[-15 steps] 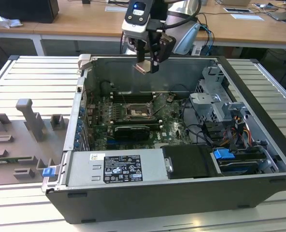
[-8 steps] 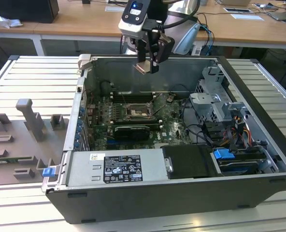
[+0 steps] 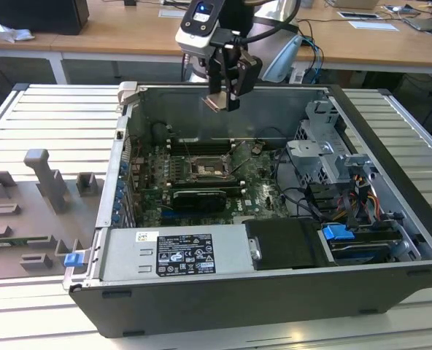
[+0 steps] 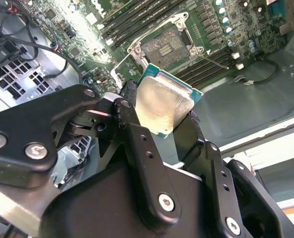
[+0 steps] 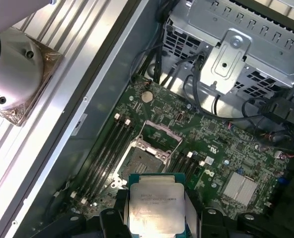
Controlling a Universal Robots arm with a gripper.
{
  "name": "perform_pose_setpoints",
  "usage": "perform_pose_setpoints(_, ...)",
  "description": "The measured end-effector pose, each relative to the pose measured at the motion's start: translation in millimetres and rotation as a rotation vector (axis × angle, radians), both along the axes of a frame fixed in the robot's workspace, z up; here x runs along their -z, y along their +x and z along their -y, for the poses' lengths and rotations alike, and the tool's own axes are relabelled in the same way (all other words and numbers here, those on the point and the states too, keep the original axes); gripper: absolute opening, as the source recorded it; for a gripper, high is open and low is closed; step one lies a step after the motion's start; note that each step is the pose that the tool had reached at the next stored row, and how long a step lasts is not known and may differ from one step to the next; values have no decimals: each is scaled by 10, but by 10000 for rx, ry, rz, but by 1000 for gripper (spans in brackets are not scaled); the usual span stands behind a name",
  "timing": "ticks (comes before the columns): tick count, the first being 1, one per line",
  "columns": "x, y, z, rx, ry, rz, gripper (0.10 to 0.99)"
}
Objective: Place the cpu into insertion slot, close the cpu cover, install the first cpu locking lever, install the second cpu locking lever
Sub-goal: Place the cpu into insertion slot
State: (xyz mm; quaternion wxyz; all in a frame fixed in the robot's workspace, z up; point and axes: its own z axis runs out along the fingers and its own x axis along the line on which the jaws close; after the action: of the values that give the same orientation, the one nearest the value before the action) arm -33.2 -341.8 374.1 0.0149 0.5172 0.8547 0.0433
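Location type: robotics laboratory or test workshop. Indicators, exterior view: a worktop [image 3: 41,109] of ribbed aluminium profiles carries an open desktop computer case [image 3: 223,313] with its motherboard [image 3: 263,186] exposed. A grey fixture plate [image 3: 26,219] with moulded holders lies on the worktop at the exterior view's left of the case. A robot arm [image 3: 201,22] holds a cpu [image 3: 215,103] in its fingers [image 3: 234,87] above the case. Wooden desks [image 3: 128,40] with papers [image 3: 373,24] and cables [image 3: 314,51] stand behind.
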Motion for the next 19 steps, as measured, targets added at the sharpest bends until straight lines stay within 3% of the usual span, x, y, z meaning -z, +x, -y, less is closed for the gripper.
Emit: perform_pose_setpoints(19,2,0,0,1613,0,0,541)
